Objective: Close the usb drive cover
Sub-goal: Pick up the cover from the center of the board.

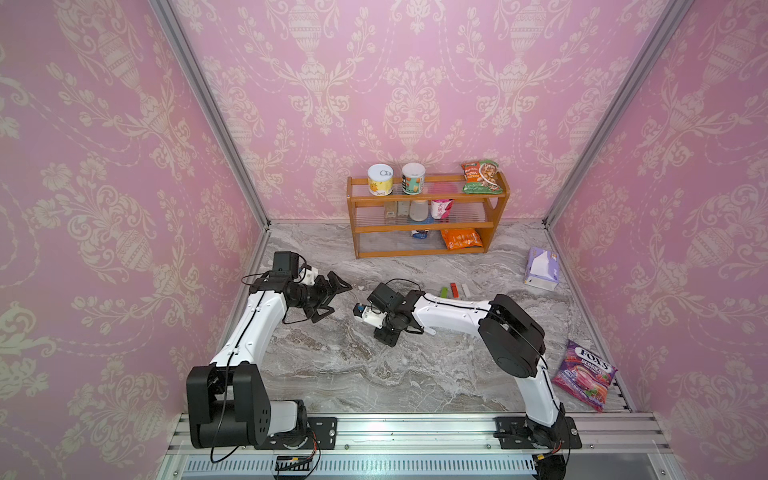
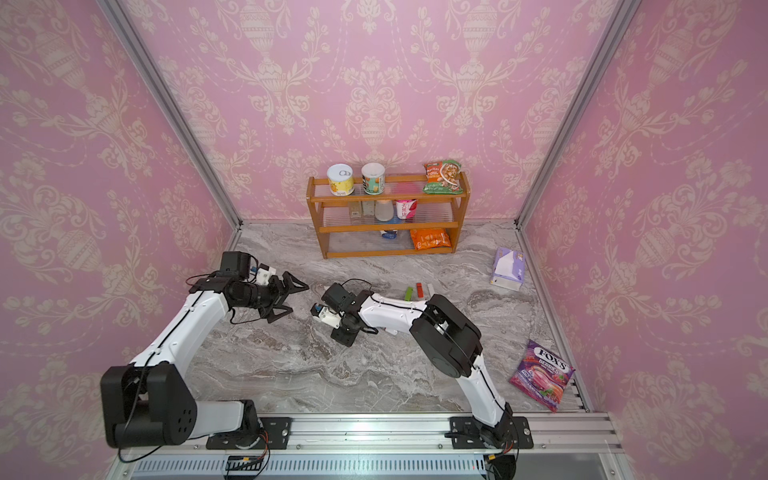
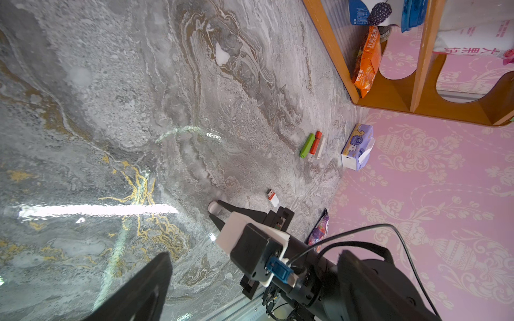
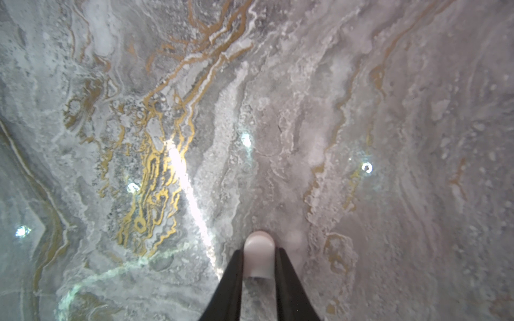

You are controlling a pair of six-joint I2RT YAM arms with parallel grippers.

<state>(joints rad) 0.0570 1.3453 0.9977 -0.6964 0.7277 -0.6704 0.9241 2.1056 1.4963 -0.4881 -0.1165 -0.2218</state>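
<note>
Smooth rounded white cap [image 4: 259, 254] pinched between right jaws, left jaws wide apart, empty, glossy veined marble tabletop [image 1: 353, 374]

Marble worktop [image 1: 332, 374] carries a wooden rack [image 1: 419, 252] at the back, tissue pack [image 1: 541, 269] and candy bag [image 1: 584, 374] on the right, three USB sticks [image 1: 454, 289] side by side, one uncapped usb drive [image 3: 272, 198] apart.

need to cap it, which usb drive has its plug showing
The white drive lying alone near the right gripper holding the cap: its plug is bare. The green, red and other white drives lie side by side, farther off.
</note>
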